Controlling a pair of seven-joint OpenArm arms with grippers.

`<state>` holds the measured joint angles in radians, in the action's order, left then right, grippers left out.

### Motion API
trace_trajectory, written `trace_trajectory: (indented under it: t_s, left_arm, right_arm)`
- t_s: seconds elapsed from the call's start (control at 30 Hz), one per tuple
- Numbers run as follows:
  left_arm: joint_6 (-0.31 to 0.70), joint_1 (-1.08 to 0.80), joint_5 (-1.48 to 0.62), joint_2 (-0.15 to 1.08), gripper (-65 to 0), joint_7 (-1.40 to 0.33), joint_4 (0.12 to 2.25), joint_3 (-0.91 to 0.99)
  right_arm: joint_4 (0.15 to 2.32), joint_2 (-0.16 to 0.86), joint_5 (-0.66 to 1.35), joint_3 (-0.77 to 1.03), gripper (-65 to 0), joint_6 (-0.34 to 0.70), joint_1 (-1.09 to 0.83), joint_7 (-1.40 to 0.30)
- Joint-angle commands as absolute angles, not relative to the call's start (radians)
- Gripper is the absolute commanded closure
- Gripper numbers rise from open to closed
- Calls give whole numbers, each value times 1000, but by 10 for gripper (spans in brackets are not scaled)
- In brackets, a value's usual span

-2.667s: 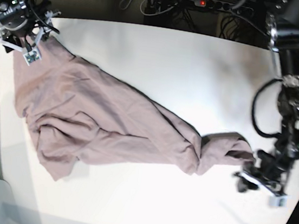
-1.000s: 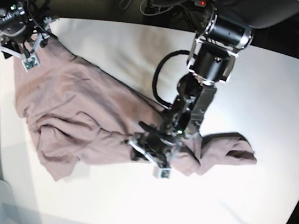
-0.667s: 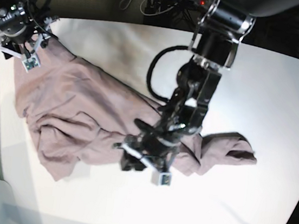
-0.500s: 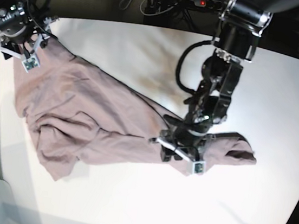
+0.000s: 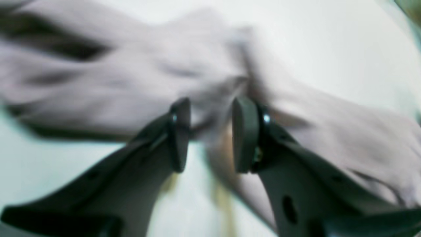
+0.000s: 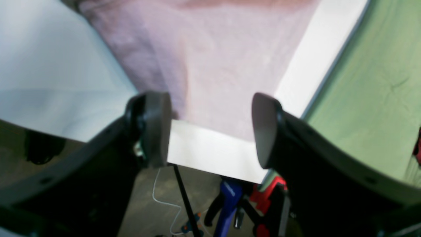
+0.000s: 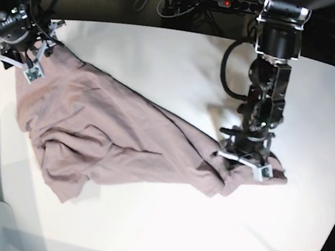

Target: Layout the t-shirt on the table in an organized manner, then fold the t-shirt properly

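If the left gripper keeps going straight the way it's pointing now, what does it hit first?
Most likely the t-shirt: the left gripper points, jaws apart, at the bunched folds of cloth right ahead of its fingertips. The wrist view is blurred, so depth is unclear; the table lies beneath.

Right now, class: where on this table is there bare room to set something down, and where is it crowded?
Free: the table between the t-shirt and the far edge, and the wide strip along the near edge below the shirt. Crowded: the far corner under the right gripper, and the bunched end under the left gripper.
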<state>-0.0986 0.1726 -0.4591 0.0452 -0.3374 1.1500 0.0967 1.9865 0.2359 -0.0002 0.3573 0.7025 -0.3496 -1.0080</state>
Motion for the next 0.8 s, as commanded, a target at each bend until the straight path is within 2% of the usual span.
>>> trace_trajectory:
  t_s: [0.0, 0.2, 0.37, 0.77]
  left_arm:
    - [-88, 197, -463, 51, -218, -323, 1147, 102]
    - [-88, 228, -469, 119, -218, -321, 1067, 111]
    - [-88, 193, -470, 173, -218, -321, 1086, 113]
    - [-96, 74, -472, 255, -218, -338, 1503, 105]
  right_arm:
    - [2002, 248, 1, 363, -392, 698, -349, -997]
    - [2002, 248, 1, 363, -392, 698, -351, -997]
    - [2002, 248, 1, 364, -392, 698, -351, -997]
    - [2002, 248, 1, 364, -392, 698, -352, -997]
